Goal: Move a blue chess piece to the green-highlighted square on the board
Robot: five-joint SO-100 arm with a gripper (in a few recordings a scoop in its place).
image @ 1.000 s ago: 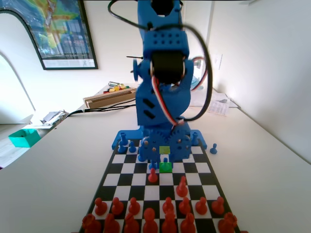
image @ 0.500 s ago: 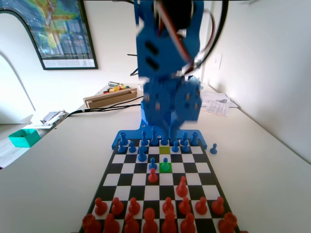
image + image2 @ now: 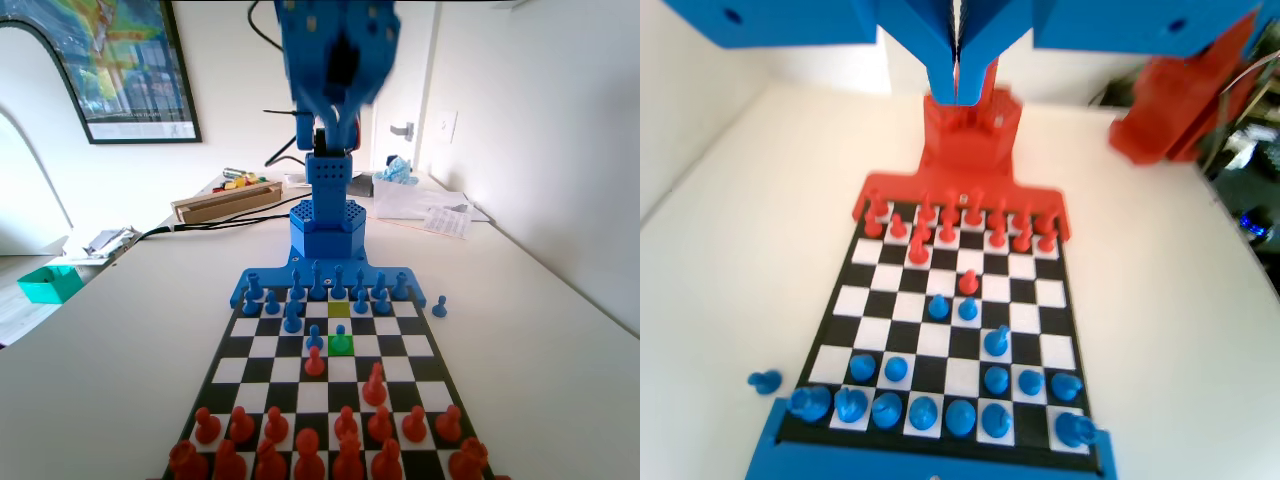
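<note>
A blue chess piece [image 3: 341, 338], a small pawn, stands upright on the green-highlighted square [image 3: 342, 347] near the middle of the board [image 3: 400, 346]. In the wrist view the same pawn [image 3: 938, 307] stands beside another blue pawn [image 3: 967, 309] on the board [image 3: 1040, 293]. My gripper [image 3: 340, 60] hangs high above the board's far end, blurred. From the wrist view's top edge, the gripper [image 3: 958, 75] has its jaws pressed together with nothing between them.
A paler yellow-green square [image 3: 339, 309] lies two squares behind the green one. Another blue pawn [image 3: 315, 337] and a red pawn [image 3: 314, 362] stand close by. Red pieces [image 3: 340, 430] fill the near rows, blue pieces [image 3: 320, 285] the far rows. One loose blue pawn [image 3: 439, 306] stands off the board.
The arm has risen from low over the green square to high above the board's far end. The blue pawn stays standing on the green square.
</note>
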